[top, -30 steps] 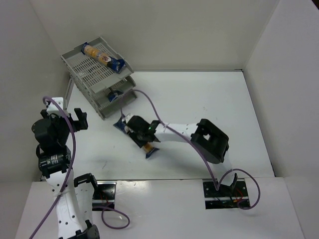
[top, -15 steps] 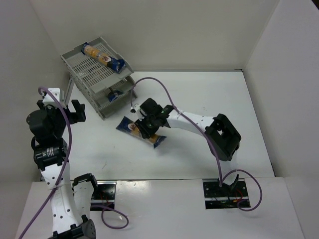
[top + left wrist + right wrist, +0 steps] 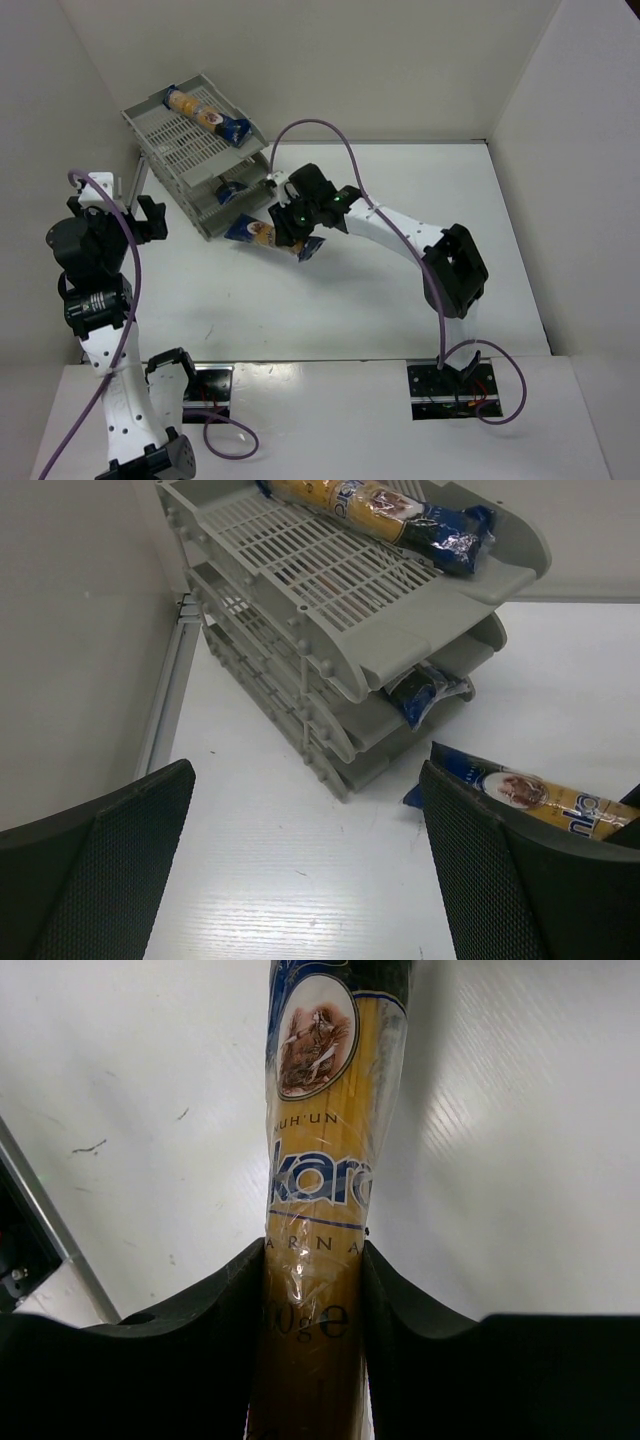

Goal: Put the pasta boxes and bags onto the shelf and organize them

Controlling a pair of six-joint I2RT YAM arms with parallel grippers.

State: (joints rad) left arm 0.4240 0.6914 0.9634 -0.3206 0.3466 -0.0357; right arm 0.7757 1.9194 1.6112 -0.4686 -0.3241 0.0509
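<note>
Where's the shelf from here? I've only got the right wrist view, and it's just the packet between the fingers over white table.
Observer: In the top view, the shelf stands in the far left corner of the table. The free end of your held packet points at its lowest tray.
Operator: Which tiers are taken?
Observer: The top packet lies on the top tier. The second packet shows its dark end in a lower tier, but I cannot tell which.
Operator: Is the left arm in the way?
Observer: No. The left arm's fingers are open and empty, left of the shelf.
</note>
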